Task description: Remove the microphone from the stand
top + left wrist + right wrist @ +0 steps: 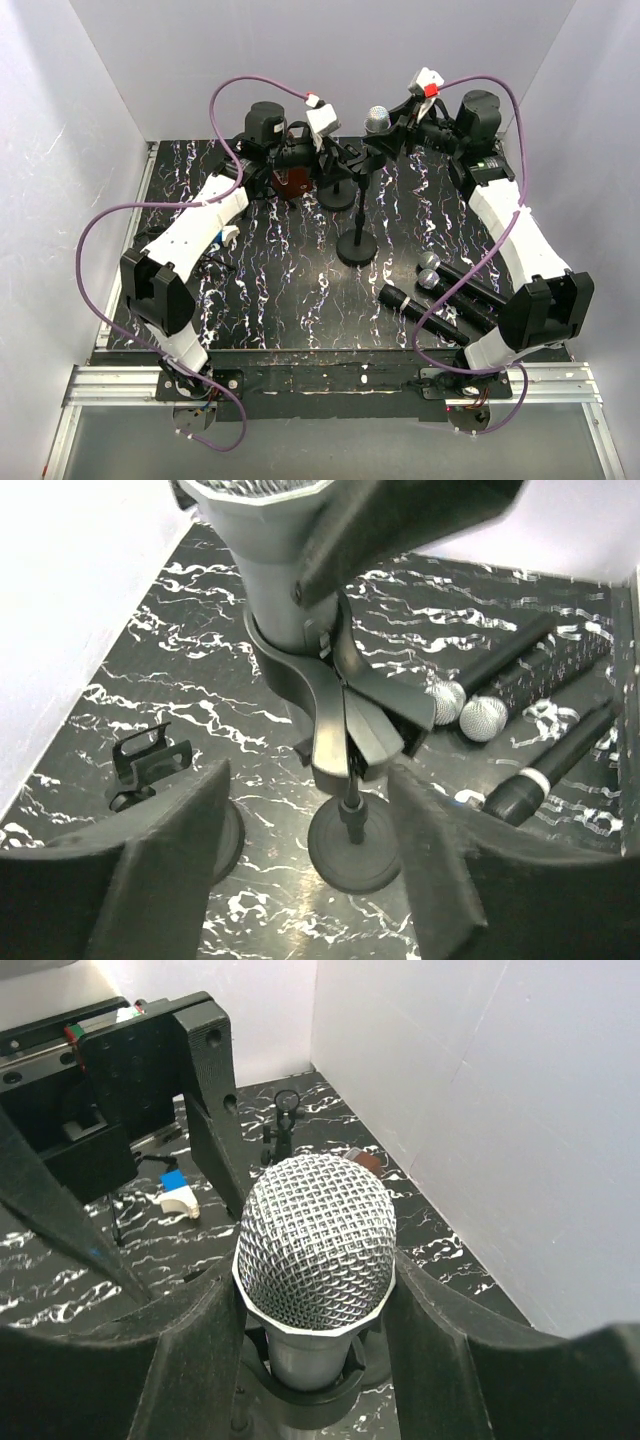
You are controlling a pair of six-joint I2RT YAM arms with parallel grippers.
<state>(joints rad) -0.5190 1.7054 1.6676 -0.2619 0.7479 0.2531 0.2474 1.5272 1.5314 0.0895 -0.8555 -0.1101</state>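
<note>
- The microphone (315,1240) sits upright in the clip (325,710) of the stand (352,855), near the middle of the table (150,660). It is not yet lifted free.
- The right gripper (310,1295) has its fingers on either side of the microphone, just below the mesh head and close in on both sides. Firm contact cannot be confirmed. A pull begun before the pads bite would likely let the smooth barrel slip through.
- The left gripper (308,780) has its fingers apart and holds nothing. The clip and stem show between them but touch neither. With the stand unbraced, an upward pull against a tight clip may raise or topple the whole stand instead of freeing the microphone.
- The clip hugs the barrel, so a sideways tug would probably twist the clip joint or drag the stand across the table.
- The second stand (145,765) is empty and just beside the loaded one. A tipping stand could strike it.
- The loose microphones (487,718), three in all, lie on the table to the right. A dropped microphone may land among them and roll.
- Both wrists crowd the same stand, so a wide swing by either arm risks a collision.
</note>
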